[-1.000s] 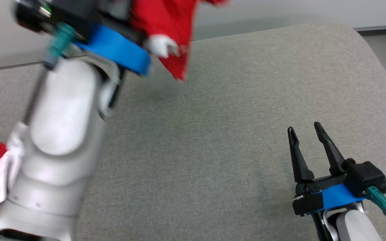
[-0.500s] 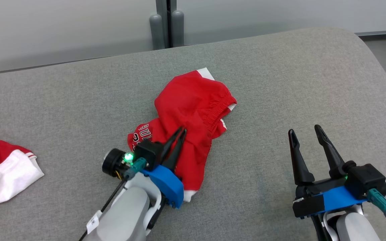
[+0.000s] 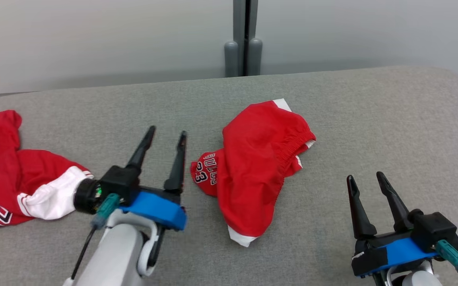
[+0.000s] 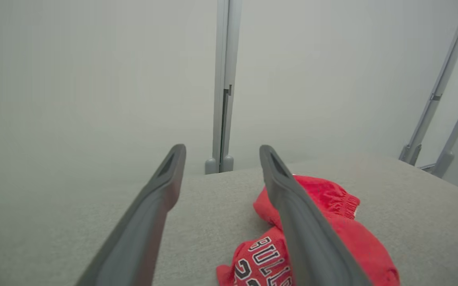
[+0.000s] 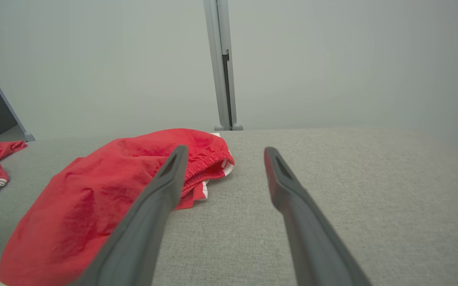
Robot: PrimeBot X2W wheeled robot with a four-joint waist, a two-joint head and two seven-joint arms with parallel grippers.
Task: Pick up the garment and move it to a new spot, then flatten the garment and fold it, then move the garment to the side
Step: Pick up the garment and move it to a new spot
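Note:
A crumpled pair of red shorts, the garment point(image 3: 259, 167), lies bunched in the middle of the grey cushioned surface, white trim and a printed number showing. In the left wrist view the garment point(image 4: 324, 234) sits right of my fingers; in the right wrist view the garment point(image 5: 109, 190) spreads to the left. My left gripper point(image 3: 166, 135) hovers open just left of it, holding nothing. My right gripper point(image 3: 366, 176) rests open at the lower right, apart from the cloth.
A second red and white garment point(image 3: 14, 174) lies at the left edge of the grey surface point(image 3: 372, 119). A pale wall with a grey post point(image 3: 243, 39) stands behind. The surface curves down at its far right corner.
The left gripper carried the red shorts down to the surface, let go and drew back to the left, now open. The head camera shifted. The right gripper moved a little to the left.

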